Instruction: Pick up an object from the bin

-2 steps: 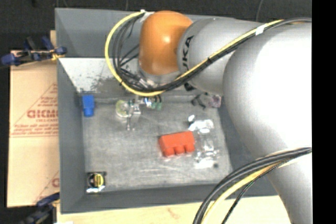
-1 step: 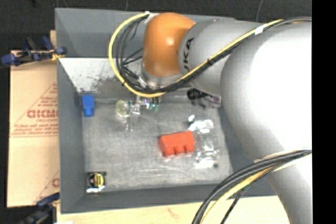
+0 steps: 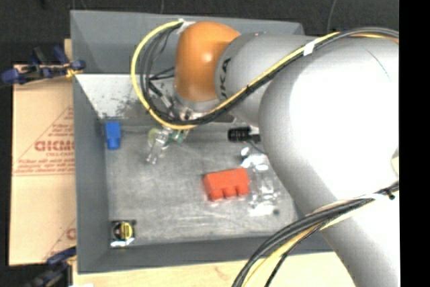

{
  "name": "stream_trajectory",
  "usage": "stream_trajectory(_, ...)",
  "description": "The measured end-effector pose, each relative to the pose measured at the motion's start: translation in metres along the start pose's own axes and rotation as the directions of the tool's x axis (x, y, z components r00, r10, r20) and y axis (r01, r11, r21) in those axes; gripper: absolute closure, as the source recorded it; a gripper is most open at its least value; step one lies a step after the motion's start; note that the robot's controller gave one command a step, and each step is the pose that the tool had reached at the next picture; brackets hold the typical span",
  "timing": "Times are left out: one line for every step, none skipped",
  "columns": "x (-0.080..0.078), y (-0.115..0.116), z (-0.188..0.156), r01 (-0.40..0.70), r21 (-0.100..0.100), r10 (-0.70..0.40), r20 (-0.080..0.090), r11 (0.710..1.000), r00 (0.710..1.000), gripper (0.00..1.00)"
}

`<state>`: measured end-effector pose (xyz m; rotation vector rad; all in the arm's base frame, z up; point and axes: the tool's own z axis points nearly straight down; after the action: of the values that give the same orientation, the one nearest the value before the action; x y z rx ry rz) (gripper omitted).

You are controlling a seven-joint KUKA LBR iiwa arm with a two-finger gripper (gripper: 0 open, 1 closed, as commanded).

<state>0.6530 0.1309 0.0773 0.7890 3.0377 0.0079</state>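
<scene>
Where the arm (image 3: 322, 117) reaches in from the right, its orange cover (image 3: 201, 60) hangs over the back of the grey bin (image 3: 91, 165), with the gripper (image 3: 169, 126) low beneath it. Whether that gripper is open or has hold of anything, I cannot tell. Nearest it, at the back left of the floor, lies 1 small clear piece (image 3: 156, 144). A blue block (image 3: 113, 134) lies further left. A red block (image 3: 226, 185) and a crumpled clear wrapper (image 3: 263, 188) lie towards the right.
</scene>
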Motion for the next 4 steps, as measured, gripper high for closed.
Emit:
stream_trajectory(-0.001, 0.000, -0.002, 0.004, 0.005, -0.004, -0.002, 1.000, 1.000, 0.00)
stream_trajectory(-0.003, 0.000, -0.002, 0.005, 0.002, -0.005, 0.005, 1.000, 1.000, 1.00)
stream_trajectory(-0.005, -0.001, -0.004, 0.006, 0.005, -0.006, 0.005, 1.000, 1.000, 1.00)
stream_trajectory(-0.007, 0.000, -0.058, 0.007, 0.000, -0.007, 0.006, 1.000, 1.000, 1.00)
